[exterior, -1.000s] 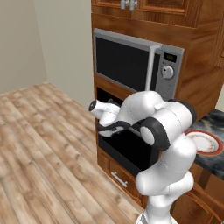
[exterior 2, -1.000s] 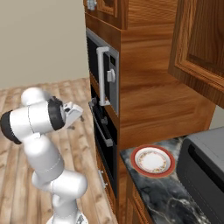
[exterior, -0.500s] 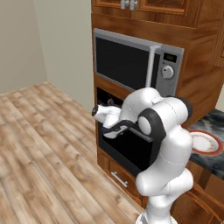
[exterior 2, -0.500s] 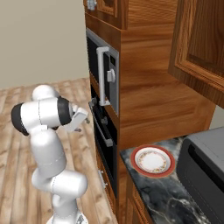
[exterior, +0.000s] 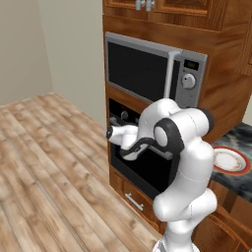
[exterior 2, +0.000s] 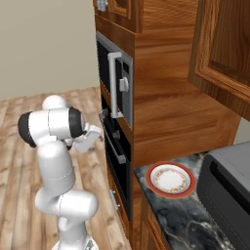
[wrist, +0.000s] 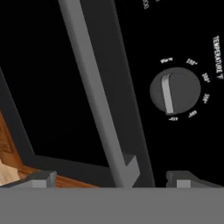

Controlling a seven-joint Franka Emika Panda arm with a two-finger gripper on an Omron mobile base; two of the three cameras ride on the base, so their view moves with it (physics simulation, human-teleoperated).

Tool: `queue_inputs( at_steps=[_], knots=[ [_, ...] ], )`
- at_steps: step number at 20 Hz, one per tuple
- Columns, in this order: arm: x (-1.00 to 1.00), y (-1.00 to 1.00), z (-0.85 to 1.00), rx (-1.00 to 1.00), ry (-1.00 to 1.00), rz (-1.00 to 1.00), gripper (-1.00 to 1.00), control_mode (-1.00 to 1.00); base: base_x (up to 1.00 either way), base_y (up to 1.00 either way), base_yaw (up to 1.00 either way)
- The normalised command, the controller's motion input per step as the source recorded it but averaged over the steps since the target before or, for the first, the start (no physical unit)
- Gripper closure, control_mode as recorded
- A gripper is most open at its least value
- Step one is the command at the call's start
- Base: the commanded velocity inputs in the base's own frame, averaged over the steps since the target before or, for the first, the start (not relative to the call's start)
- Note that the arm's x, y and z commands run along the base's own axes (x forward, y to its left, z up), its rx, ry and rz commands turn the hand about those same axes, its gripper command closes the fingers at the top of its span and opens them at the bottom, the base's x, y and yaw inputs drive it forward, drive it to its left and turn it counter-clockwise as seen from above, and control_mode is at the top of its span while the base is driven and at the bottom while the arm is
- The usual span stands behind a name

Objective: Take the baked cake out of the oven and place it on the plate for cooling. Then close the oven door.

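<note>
The oven (exterior: 142,167) is black and sits in wooden cabinetry under the microwave. Its oven door (exterior 2: 116,161) looks shut, with a silver bar handle (exterior 2: 113,142) across the top. My gripper (exterior 2: 96,133) is held right in front of that handle. In the hand view the gripper (wrist: 113,179) is open, and the grey handle (wrist: 98,96) runs slantwise between its fingertips (wrist: 41,178), close ahead. A temperature knob (wrist: 175,90) shows beside it. The plate (exterior 2: 169,178), white with a red rim, lies bare on the dark counter. The baked cake is hidden.
A silver-framed microwave (exterior: 147,69) sits directly above the oven, its vertical handle (exterior 2: 113,83) sticking out. A dark appliance (exterior 2: 229,185) stands on the counter right of the plate. A drawer (exterior: 135,201) lies under the oven. Open wooden floor (exterior: 49,172) spreads to the left.
The arm has reached forward and slightly down, bringing the hand closer to the oven door's handle. The jaws have stayed open. The door and plate have not moved.
</note>
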Motion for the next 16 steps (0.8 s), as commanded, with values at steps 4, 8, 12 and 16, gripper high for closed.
queue_inputs(
  at_steps=[4, 8, 12, 16],
  knots=[
    [0.13, -0.12, -0.14, -0.05, -0.07, 0.00, -1.00, -1.00, 0.00, 0.00, 0.00],
    [0.16, -0.07, -0.20, -0.06, -0.08, 0.00, -1.00, -1.00, 0.00, 0.00, 0.00],
    [0.19, -0.09, -0.17, -0.05, -0.06, 0.00, -1.00, -1.00, 0.00, 0.00, 0.00],
    [0.21, -0.17, -0.12, -0.05, -0.06, 0.00, -1.00, -1.00, 0.00, 0.00, 0.00]
  ],
)
